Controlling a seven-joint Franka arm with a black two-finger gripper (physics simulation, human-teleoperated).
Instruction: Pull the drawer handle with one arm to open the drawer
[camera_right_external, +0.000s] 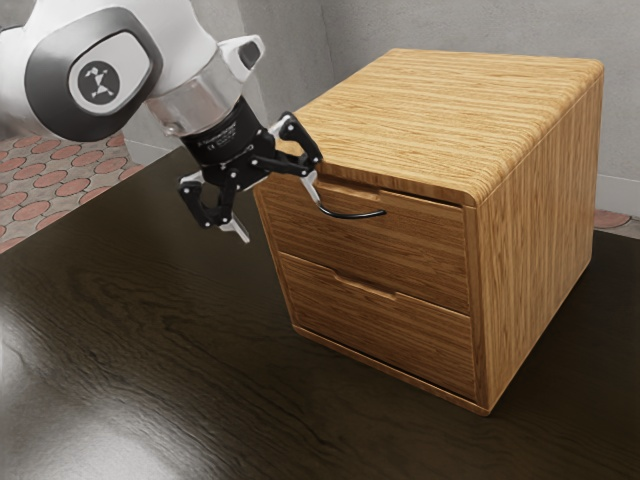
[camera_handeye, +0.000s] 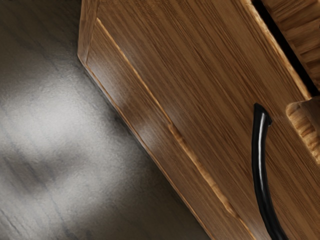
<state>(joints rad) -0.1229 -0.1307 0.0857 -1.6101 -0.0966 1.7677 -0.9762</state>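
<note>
The arm (camera_right_external: 90, 70) ran off the exterior view's upper left edge. Of the handle (camera_right_external: 352, 213), the end nearest the jaws lay behind a fingertip (camera_right_external: 312, 188) of the gripper (camera_right_external: 276, 210); contact could not be told. In the wrist view, one end of the handle and the cabinet (camera_handeye: 200, 100) were cut by the edges.

Side view wide, wrist close — both share handle (camera_right_external: 350, 214) (camera_handeye: 258, 165).
</note>
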